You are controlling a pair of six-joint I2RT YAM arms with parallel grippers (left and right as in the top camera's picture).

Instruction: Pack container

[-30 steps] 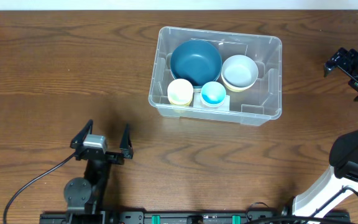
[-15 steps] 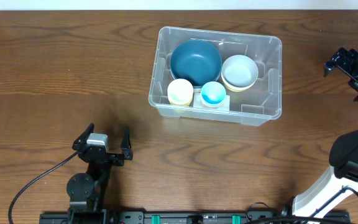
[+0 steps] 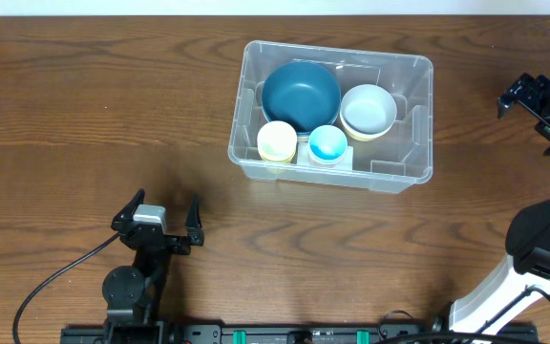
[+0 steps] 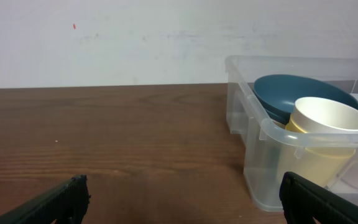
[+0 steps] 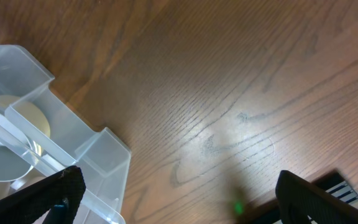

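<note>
- Left fingers (image 4: 51, 202) spread wide, empty, near the front edge of the bench (image 3: 65, 115), with open wood around them.
- Container (image 3: 411, 134) centre-right, well apart from both arms, holding four bowls (image 3: 301, 93).
- Right fingers (image 5: 309, 196) spread, empty, at the bench's right edge.

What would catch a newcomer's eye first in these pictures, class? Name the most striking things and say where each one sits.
The clear container stands out right of centre, towards the far side of the wooden table. It holds a big dark blue bowl, a white bowl, a pale yellow cup and a light blue cup. The left gripper, open and empty, sits near the front edge, well apart from the container.
</note>
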